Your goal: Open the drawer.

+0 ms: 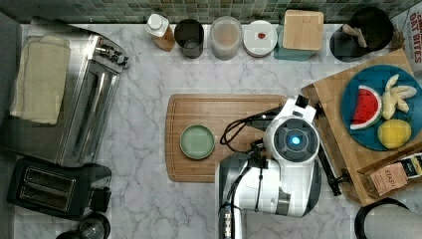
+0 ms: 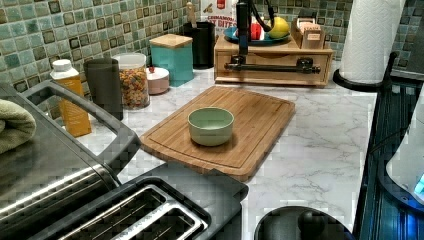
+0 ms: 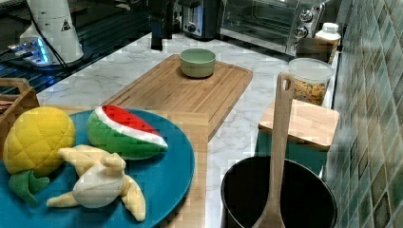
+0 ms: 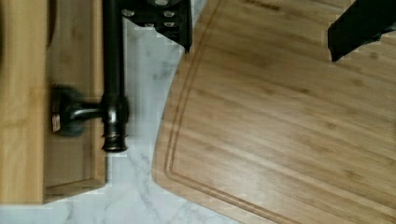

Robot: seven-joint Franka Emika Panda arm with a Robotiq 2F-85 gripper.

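Watching the drawer (image 2: 272,70) at the far end of the counter in the left view, under the fruit plate (image 2: 260,37).
My gripper (image 4: 259,30) hangs spread wide, holding nothing; one finger (image 4: 175,18) sits just beside the black handle (image 4: 112,70), the other over the cutting board (image 4: 289,121).

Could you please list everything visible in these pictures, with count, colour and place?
drawer: one, light wood, black bar handle, in the cabinet under the plate
cutting board: one, bamboo, mid-counter
bowl: one, green, on the board
plate: one, blue, holding toy fruit, on the cabinet
toaster oven: one, steel, the top view's left
toaster: one, black, below the oven
jars and bottle: several, along the tiled wall
utensil pot: one, black, holding a wooden spoon
paper towel roll: one, white, beside the cabinet
gripper: one, black, at the handle
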